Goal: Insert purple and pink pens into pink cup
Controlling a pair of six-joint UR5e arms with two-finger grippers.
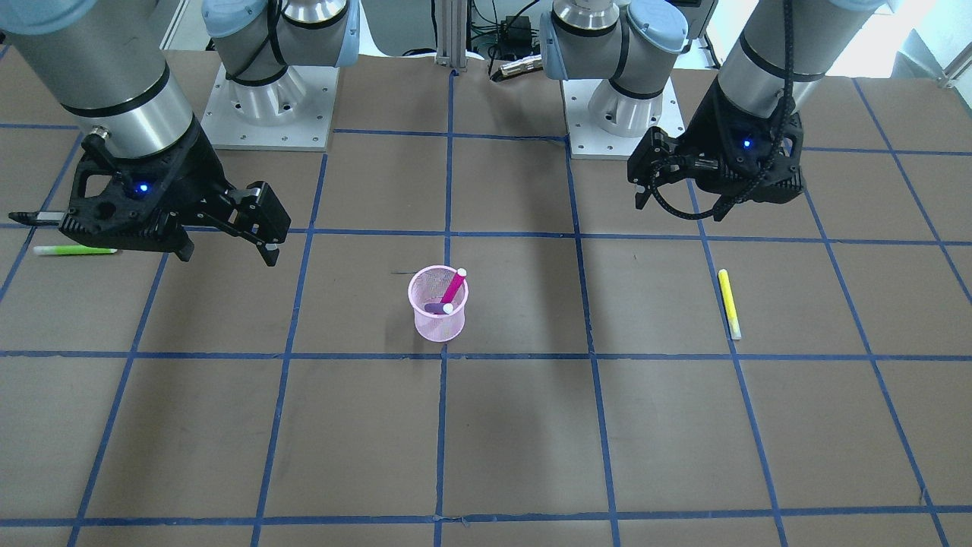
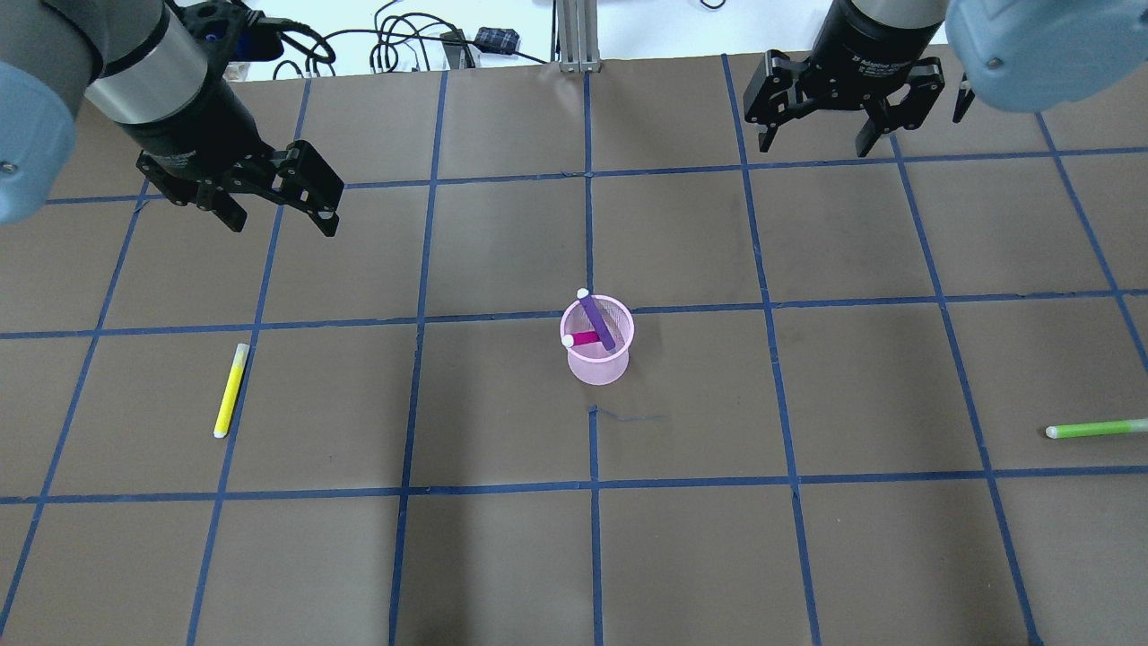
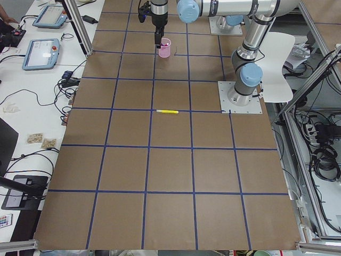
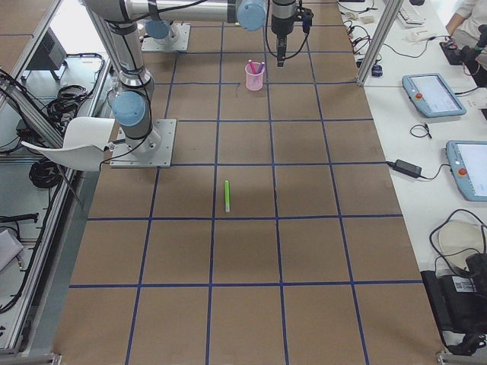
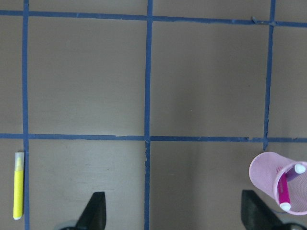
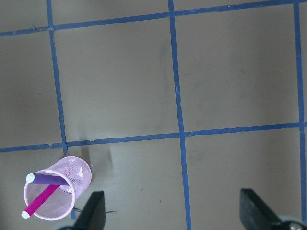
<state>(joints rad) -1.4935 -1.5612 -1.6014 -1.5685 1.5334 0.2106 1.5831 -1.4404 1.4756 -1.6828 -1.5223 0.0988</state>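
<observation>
The pink mesh cup (image 1: 440, 327) stands upright near the table's middle (image 2: 596, 368). The pink pen (image 1: 454, 287) and the purple pen (image 2: 596, 323) both stand inside it, leaning on the rim. My left gripper (image 2: 283, 226) is open and empty, raised well to the cup's left and farther back. My right gripper (image 2: 816, 142) is open and empty, raised to the cup's right near the far edge. The left wrist view shows the cup (image 5: 264, 172) at lower right. The right wrist view shows it (image 6: 81, 172) at lower left with both pens in it.
A yellow pen (image 2: 230, 390) lies on the table under my left side. A green pen (image 2: 1094, 429) lies at the right edge. Blue tape lines grid the brown table.
</observation>
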